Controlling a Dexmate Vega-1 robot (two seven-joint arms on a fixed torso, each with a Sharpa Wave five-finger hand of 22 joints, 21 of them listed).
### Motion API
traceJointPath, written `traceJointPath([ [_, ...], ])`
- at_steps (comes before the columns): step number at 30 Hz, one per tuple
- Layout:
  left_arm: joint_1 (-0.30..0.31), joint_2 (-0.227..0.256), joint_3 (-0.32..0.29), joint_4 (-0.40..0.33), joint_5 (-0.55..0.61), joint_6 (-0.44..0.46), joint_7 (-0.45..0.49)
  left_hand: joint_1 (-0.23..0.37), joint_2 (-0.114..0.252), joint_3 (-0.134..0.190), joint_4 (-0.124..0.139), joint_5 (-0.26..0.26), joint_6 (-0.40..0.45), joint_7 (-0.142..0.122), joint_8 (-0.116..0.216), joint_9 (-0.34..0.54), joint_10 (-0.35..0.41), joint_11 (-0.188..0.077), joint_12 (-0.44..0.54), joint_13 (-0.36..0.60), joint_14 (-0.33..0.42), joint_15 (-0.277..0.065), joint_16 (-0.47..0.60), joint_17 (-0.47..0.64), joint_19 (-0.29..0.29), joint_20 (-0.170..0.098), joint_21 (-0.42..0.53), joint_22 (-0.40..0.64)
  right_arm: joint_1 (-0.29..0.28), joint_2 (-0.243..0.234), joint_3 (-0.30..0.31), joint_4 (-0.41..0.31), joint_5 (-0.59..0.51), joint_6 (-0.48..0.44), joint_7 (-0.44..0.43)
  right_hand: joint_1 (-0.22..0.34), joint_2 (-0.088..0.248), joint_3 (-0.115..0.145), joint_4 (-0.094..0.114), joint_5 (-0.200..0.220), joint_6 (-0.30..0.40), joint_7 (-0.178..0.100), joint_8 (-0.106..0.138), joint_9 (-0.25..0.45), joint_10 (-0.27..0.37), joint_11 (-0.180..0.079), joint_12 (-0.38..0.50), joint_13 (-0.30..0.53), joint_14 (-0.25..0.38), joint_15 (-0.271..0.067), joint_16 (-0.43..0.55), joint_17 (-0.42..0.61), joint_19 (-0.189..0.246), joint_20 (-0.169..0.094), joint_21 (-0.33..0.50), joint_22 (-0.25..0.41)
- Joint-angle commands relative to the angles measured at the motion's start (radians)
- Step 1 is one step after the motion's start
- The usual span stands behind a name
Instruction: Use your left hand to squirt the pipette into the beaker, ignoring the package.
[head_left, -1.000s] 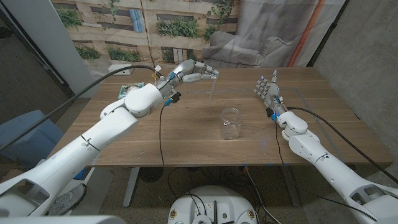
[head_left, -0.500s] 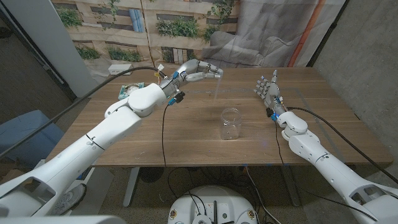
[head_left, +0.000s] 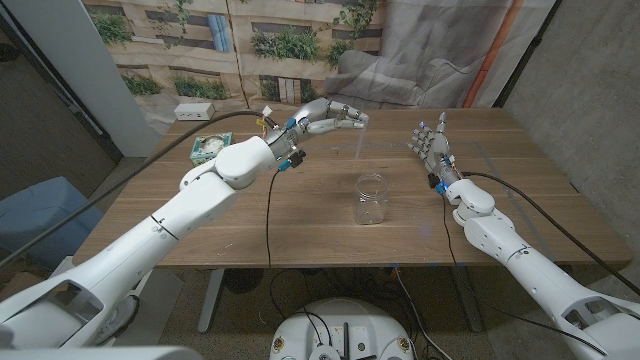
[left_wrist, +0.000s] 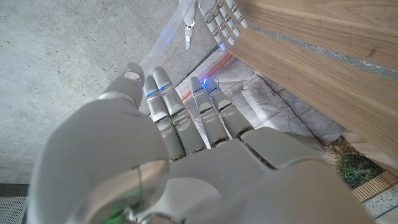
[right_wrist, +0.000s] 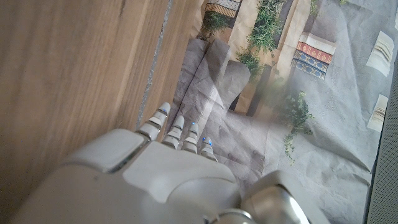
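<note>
The beaker (head_left: 371, 198) stands upright, nearest on the table (head_left: 300, 215) and near its middle, with the right robot hand (head_left: 431, 146) just beyond and to its right — released, fingers up and holding nothing. Farther back the left robot hand (head_left: 332, 119) hovers above the table, fingers pinched on the pipette (head_left: 358, 135), a faint clear stem hanging from them; the package (head_left: 209, 146) lies by the far left edge. The carry looks under way — next the tip must come over the beaker's mouth, then a squeeze.
</note>
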Motion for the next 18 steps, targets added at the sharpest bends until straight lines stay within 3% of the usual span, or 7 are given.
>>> traceJointPath([
  [1,-0.009,-0.037,0.038,0.029,0.005,-0.052,-0.019,-0.009,-0.001,0.003,0.002,0.0,-0.002,-0.002,-0.005,0.003,-0.001,0.0,-0.002,0.001,-0.004,-0.125,0.0,0.001,-0.005,0.003,-0.005,0.003,-0.001,0.0,0.0,-0.001,0.0,0.0,0.0,0.0,0.059,-0.007,-0.001,0.004,0.0,-0.01,0.007,0.002,0.001,0.001,0.001,0.001,-0.01,-0.083,0.006,0.004,0.006,0.002,-0.006,0.005],
  [2,-0.011,-0.04,0.04,0.031,0.005,-0.052,-0.019,-0.01,-0.001,0.003,0.002,0.0,-0.003,-0.002,-0.005,0.003,-0.001,0.0,-0.002,0.001,-0.005,-0.125,0.0,0.001,-0.005,0.003,-0.005,0.003,-0.001,0.0,0.0,-0.001,0.001,0.0,0.0,0.0,0.059,-0.007,-0.001,0.004,0.001,-0.01,0.007,0.002,0.009,0.009,0.004,0.001,-0.01,-0.082,0.006,0.004,0.006,0.002,-0.006,0.005],
  [3,-0.013,-0.044,0.042,0.034,0.006,-0.055,-0.02,-0.01,-0.001,0.004,0.003,0.0,-0.004,-0.001,-0.005,0.003,-0.001,0.0,-0.002,0.001,-0.005,-0.125,0.0,0.001,-0.005,0.003,-0.005,0.003,-0.001,0.0,0.0,-0.001,0.001,-0.001,0.0,0.0,0.058,-0.008,-0.001,0.004,0.003,-0.008,0.008,0.002,0.001,-0.007,0.001,0.001,-0.009,-0.085,0.006,0.004,0.006,0.003,-0.007,0.005],
  [7,-0.021,-0.062,0.055,0.055,0.029,-0.084,-0.016,-0.013,-0.001,0.004,0.003,0.0,-0.005,-0.002,-0.005,0.003,-0.004,0.0,-0.002,0.001,-0.006,-0.125,0.0,0.001,-0.004,0.003,-0.005,0.003,-0.001,0.0,0.0,-0.001,0.001,0.0,0.0,0.0,0.059,-0.007,-0.001,0.004,0.001,-0.009,0.007,0.002,0.004,0.006,0.003,0.002,-0.009,-0.084,0.006,0.004,0.006,0.002,-0.007,0.005],
  [16,-0.027,-0.102,0.075,0.122,0.052,-0.161,-0.021,-0.018,-0.001,0.006,0.003,0.0,-0.008,-0.008,-0.005,0.002,-0.011,-0.001,-0.004,0.001,-0.007,-0.122,0.0,0.0,-0.006,0.004,-0.005,0.003,0.0,0.0,0.0,0.0,0.0,0.0,0.0,0.0,0.059,-0.007,-0.001,0.004,0.0,-0.009,0.006,0.002,-0.002,0.004,0.001,0.002,-0.01,-0.082,0.005,0.004,0.006,0.002,-0.007,0.005],
  [17,-0.028,-0.106,0.078,0.13,0.057,-0.171,-0.022,-0.018,-0.001,0.006,0.003,0.0,-0.008,-0.009,-0.005,0.002,-0.011,-0.001,-0.004,0.001,-0.007,-0.122,0.0,0.0,-0.006,0.004,-0.005,0.003,0.0,0.0,0.0,0.0,0.0,0.0,0.0,0.0,0.059,-0.007,-0.001,0.004,0.0,-0.01,0.006,0.002,-0.006,-0.006,-0.001,0.001,-0.01,-0.082,0.005,0.004,0.006,0.003,-0.007,0.005],
  [18,-0.03,-0.11,0.08,0.139,0.059,-0.18,-0.024,-0.019,-0.001,0.006,0.003,0.001,-0.009,-0.01,-0.005,0.002,-0.012,-0.001,-0.004,0.001,-0.007,-0.122,0.0,0.0,-0.006,0.004,-0.006,0.003,0.0,0.0,0.0,0.0,0.0,0.0,0.001,0.0,0.059,-0.007,-0.001,0.004,0.0,-0.009,0.006,0.002,0.004,0.002,0.003,0.001,-0.01,-0.082,0.005,0.004,0.006,0.002,-0.007,0.005],
])
